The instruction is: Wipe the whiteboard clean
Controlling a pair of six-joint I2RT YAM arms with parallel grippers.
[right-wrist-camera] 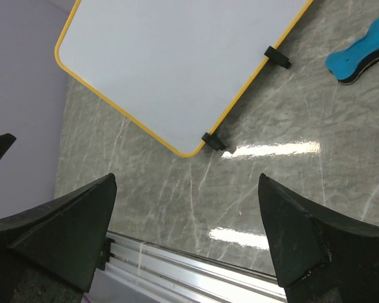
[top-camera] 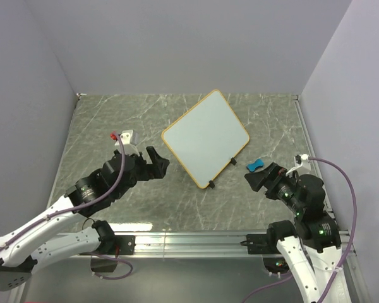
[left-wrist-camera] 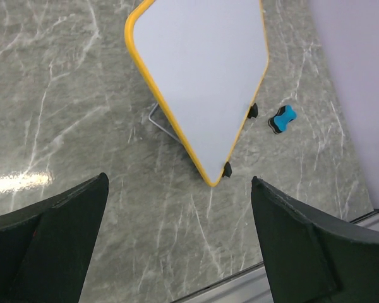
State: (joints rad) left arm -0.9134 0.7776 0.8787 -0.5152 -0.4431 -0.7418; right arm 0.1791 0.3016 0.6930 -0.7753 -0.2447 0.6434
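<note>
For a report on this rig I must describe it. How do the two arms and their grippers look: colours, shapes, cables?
The left arm and the right arm have white links and black joints. The left gripper and the right gripper are black, with two broad wedge-shaped fingers each. A purple-grey cable runs along each arm. Small green lights glow on the right arm's joints.

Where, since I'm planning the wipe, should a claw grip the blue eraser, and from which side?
Grip the blue eraser across its narrow waist, from above, with the right claw. It lies flat on the table, blue back up; the pinched middle should resist slipping.
</note>
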